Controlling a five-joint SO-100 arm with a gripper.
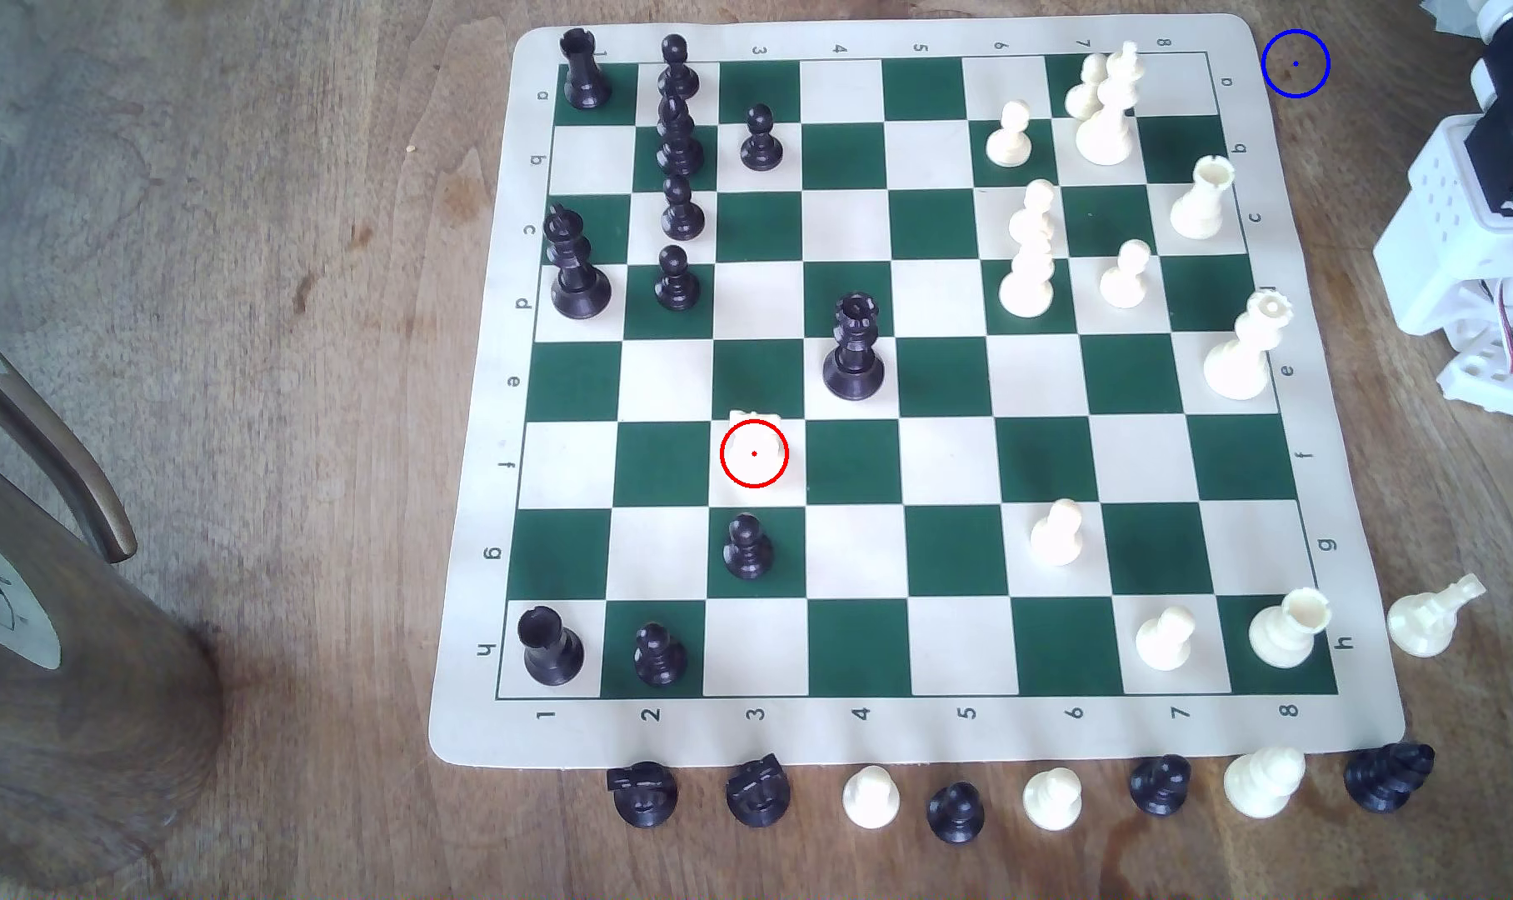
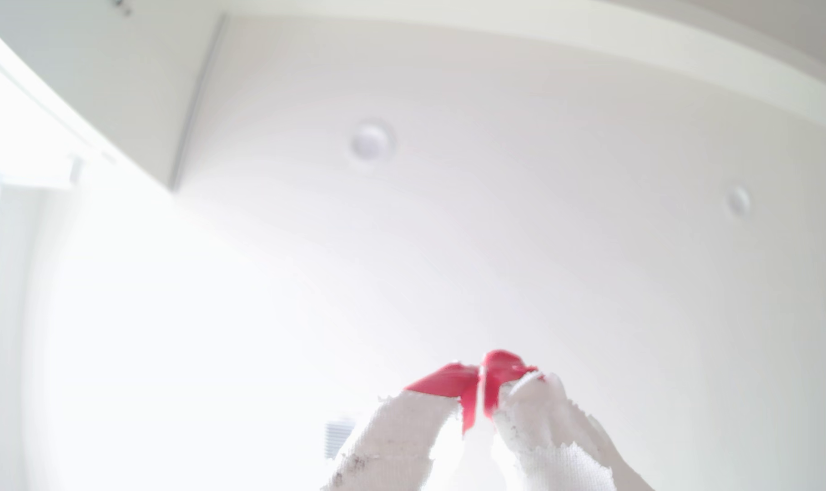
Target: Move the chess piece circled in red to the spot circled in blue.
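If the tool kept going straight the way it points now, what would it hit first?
Judging by the wrist view, the tool, red tips together, points up at a white ceiling. Nothing lies between, so the way looks free; depth is unclear.

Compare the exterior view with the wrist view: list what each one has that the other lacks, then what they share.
Exterior view: the chessboard mat on a wooden table, the chess piece circled in red on a light square, the spot circled in blue on bare wood past the mat's corner, and the arm's white base at the exterior view's right edge.

Wrist view: the gripper, its red-tipped fingers touching with nothing between them, aimed at a white ceiling.

Shared: no object; they only show parts of the same arm.
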